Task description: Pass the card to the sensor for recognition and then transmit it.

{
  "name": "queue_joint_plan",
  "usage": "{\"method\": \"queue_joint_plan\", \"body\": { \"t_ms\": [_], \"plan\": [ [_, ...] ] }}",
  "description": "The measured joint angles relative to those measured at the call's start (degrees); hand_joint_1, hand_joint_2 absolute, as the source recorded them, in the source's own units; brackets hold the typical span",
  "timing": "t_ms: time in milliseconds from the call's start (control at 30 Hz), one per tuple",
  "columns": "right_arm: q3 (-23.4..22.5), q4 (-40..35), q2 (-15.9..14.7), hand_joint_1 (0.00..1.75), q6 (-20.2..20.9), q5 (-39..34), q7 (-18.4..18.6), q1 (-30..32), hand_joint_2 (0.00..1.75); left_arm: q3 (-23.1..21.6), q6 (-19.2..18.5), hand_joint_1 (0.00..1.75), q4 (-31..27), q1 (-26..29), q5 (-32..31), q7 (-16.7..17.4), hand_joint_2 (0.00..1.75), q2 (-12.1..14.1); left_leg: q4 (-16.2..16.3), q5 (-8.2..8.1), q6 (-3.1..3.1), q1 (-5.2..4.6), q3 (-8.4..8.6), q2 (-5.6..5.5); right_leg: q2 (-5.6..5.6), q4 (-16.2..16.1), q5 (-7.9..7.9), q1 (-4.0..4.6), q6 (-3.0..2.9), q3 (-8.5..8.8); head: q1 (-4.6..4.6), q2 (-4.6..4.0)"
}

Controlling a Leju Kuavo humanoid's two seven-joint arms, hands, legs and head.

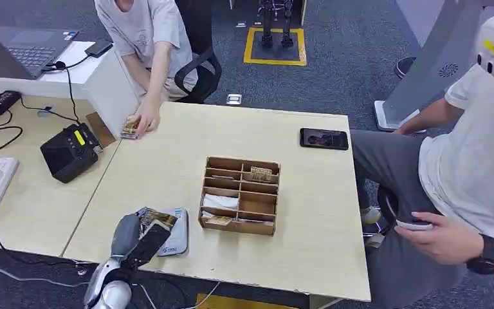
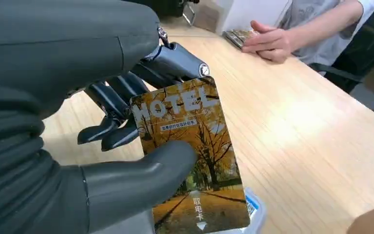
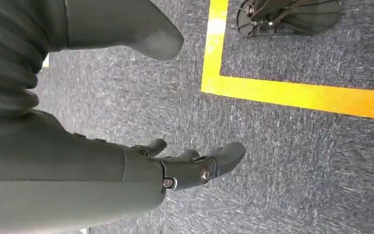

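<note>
A hotel card (image 2: 190,161) printed with autumn trees is pinched between the thumb and dark fingers of the left hand (image 1: 138,241), low and left of centre in the head view, above a pale sensor pad (image 1: 179,239) near the table's (image 1: 309,212) front edge. The right hand (image 3: 185,165) is seen over grey carpet, fingers loosely apart, nothing held. A wooden compartment box (image 1: 240,195) sits mid-table. More cards (image 1: 129,129) are covered by a person's hand (image 1: 146,118), upper left.

Our left hand (image 2: 102,161) near the table's near-left edge, thumb and fingers pinching a card (image 2: 195,161), our right hand (image 3: 175,168) hanging, fingers apart, holding nothing.
</note>
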Motion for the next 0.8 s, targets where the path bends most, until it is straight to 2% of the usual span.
{"method": "queue_joint_plan", "body": {
  "t_ms": [367, 700, 800],
  "plan": [
    [-1.14, 0.00, 0.00, 0.00, 0.66, 1.59, 0.33, 0.00, 1.75, 0.00, 4.85, 1.75, 6.99, -2.37, -5.51, 0.42, 1.75, -0.15, -0.01, 0.00, 0.00, 0.00, 0.07, -0.02, -0.01, 0.00, 0.00, 0.00, 0.00, 0.08, 0.00, 0.00],
    [-1.40, -0.02, 0.00, 0.00, 0.66, 1.88, -0.50, -0.09, 1.75, 0.02, 7.08, 1.75, 11.43, -4.29, -7.93, 0.26, 1.75, -0.50, -0.06, 0.01, 0.00, -0.01, 0.25, -0.10, -0.15, 0.00, -0.01, -0.01, 0.00, 0.34, 0.00, 0.00],
    [-1.79, 0.00, 0.00, 0.00, 0.68, 2.84, -0.50, -0.13, 1.75, 0.19, 7.11, 1.75, 12.35, -4.73, -4.69, -3.81, 1.75, -0.79, -0.07, 0.02, -0.02, -0.01, 0.30, -0.12, -0.15, 0.00, 0.00, 0.00, 0.00, 0.38, 0.00, 0.00]
  ]
}}
